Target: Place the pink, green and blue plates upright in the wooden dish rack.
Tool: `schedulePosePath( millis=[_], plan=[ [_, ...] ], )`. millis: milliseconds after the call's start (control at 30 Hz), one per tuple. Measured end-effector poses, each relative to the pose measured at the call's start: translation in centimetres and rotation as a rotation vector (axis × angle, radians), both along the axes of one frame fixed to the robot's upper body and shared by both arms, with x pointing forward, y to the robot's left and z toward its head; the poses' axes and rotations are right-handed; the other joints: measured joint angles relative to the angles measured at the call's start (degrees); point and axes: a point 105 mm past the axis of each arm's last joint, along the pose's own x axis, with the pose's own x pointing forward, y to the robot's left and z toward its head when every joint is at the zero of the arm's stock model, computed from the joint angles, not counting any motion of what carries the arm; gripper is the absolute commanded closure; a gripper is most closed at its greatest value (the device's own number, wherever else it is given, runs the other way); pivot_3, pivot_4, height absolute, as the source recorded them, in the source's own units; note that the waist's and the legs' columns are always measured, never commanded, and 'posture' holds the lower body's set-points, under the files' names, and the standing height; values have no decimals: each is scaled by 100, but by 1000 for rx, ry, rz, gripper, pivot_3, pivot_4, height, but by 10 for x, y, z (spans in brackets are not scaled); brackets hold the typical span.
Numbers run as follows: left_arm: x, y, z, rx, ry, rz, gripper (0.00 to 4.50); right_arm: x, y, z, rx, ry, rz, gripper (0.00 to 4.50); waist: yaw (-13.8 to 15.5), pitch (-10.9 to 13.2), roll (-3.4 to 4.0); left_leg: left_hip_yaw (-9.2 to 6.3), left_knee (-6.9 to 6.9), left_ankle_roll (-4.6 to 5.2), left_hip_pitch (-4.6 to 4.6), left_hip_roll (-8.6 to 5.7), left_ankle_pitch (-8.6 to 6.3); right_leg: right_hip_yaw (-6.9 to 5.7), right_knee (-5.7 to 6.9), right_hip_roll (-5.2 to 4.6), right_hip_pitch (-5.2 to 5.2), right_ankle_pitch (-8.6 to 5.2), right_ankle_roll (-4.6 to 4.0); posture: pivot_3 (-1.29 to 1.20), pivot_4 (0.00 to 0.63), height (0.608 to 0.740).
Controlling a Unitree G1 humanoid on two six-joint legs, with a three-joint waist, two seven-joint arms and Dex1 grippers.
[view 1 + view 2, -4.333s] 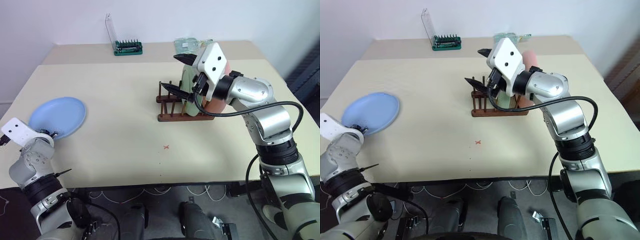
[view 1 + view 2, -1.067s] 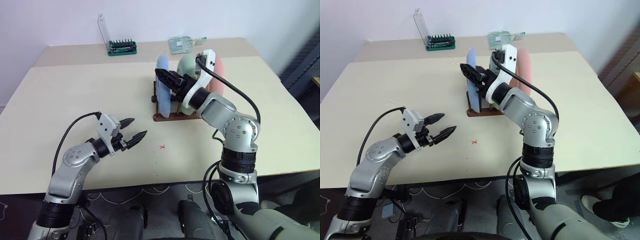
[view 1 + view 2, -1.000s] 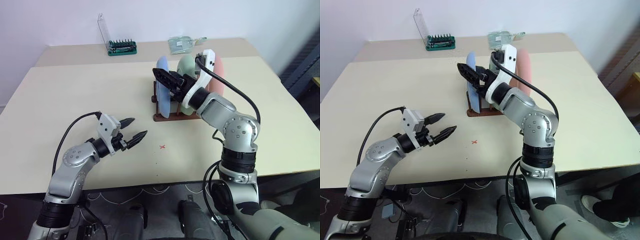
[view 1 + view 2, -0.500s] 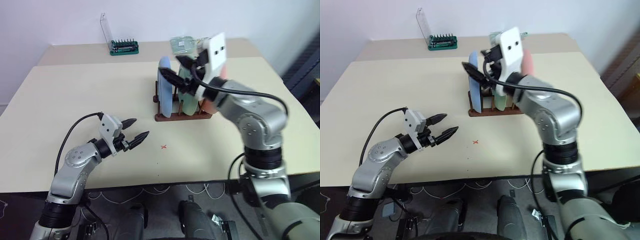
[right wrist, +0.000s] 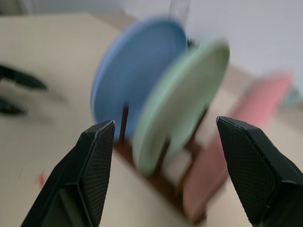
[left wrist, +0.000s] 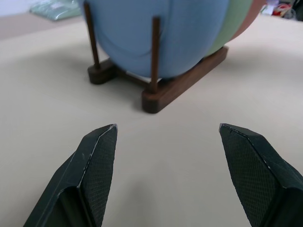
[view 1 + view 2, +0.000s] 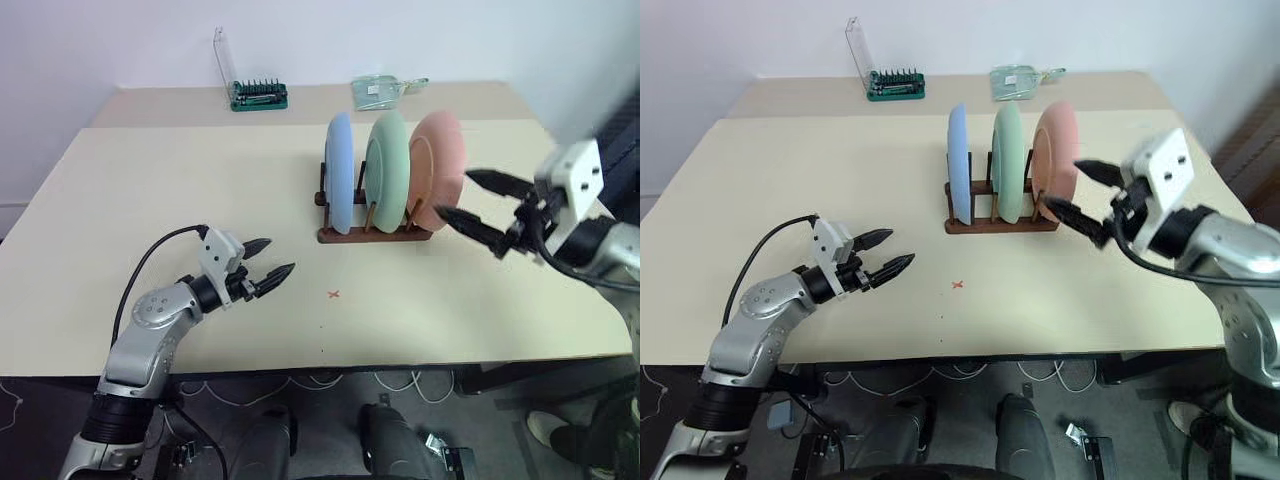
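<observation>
On the beige table (image 7: 150,190), blue plate (image 7: 339,170), green plate (image 7: 386,168) and pink plate (image 7: 437,165) stand upright in the wooden rack (image 7: 375,232) (both the left gripper (image 7: 268,260) and right gripper (image 7: 480,206) gape open, empty).

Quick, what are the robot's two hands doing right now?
Left hand: open, holding nothing.
Right hand: open, holding nothing.

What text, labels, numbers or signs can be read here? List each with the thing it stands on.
No readable words, labels or numbers.
A small red "x" mark on the table: a sign, not a letter.
The clear packet at the table's far edge: any print is too small to read.
The green-based tool holder: no legible marking.
</observation>
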Motion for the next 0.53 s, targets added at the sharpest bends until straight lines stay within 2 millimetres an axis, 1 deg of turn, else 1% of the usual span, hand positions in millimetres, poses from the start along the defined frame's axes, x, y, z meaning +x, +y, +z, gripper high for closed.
schedulePosePath(
  millis=[100,167,267,400,467,533],
  plan=[
    [2,13,-2,17,1,33,953,-7,-16,-33,-14,91,-34,1030,-14,0,3,4,1,0,4,5,0,0,1,1,1,-1,0,0,150,740],
    [2,23,-3,36,1,59,953,-6,-29,-48,-12,118,-74,1030,-17,0,8,11,2,0,4,4,0,4,0,0,1,-1,0,0,150,740],
    [0,33,-7,59,2,90,953,-2,-38,-58,20,109,-104,1030,-11,0,7,9,2,0,4,7,-1,3,0,1,1,-1,0,0,150,740],
    [-4,45,-15,64,26,142,953,3,-38,-78,52,133,-104,1030,-4,0,8,8,4,-1,3,7,-1,3,-1,0,1,-1,0,0,150,740],
    [-7,48,-19,65,38,159,953,7,-42,-87,47,143,-116,1030,-1,0,8,7,4,-1,3,6,-1,3,-1,0,2,-1,0,0,150,740],
    [-9,46,-23,59,44,170,953,12,-45,-88,57,130,-128,1030,1,1,9,7,5,-1,3,5,-1,3,-1,0,2,0,0,0,150,740]
  ],
)
